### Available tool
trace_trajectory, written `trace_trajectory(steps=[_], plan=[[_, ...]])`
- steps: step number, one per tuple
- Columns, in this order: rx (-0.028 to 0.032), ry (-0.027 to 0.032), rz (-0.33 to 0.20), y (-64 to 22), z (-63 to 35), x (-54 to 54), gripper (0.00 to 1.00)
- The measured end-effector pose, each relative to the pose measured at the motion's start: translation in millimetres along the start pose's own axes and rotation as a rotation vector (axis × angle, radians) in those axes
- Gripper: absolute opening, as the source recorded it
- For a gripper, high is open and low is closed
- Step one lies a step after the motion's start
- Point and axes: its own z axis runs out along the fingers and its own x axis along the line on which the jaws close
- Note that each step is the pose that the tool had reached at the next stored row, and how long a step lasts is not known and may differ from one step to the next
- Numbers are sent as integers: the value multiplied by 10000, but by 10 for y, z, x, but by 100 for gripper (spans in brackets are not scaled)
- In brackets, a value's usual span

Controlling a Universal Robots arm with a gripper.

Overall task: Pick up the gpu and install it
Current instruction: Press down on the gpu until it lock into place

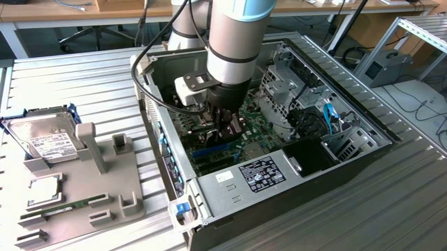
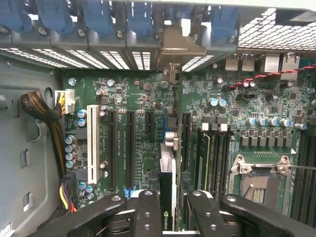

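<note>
Black-fingered gripper (image 2: 168, 210) is seen partly closed on the gpu (image 2: 167, 180), a thin dark expansion card with a grey metal bracket, gripped edge-on between the fingers (image 2: 147, 212). The card has been picked up and carried inside the open grey computer case (image 1: 231, 191), where it is held just above the green motherboard (image 2: 143, 98), close over its black expansion slots (image 2: 130, 148). Seating in a slot cannot be confirmed, so installation is judged unfinished.
</note>
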Motion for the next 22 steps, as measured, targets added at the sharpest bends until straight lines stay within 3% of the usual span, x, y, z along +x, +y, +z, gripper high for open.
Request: trace_trajectory(steps=[2, 14, 16, 18, 22], plan=[[-1, 40, 67, 4, 11, 2, 26], [-1, 45, 179, 10, 97, 6, 26], [0, 44, 190, 10, 97, 6, 26], [7, 44, 280, 7, 24, 3, 26], [14, 65, 668, 8, 32, 4, 26]])
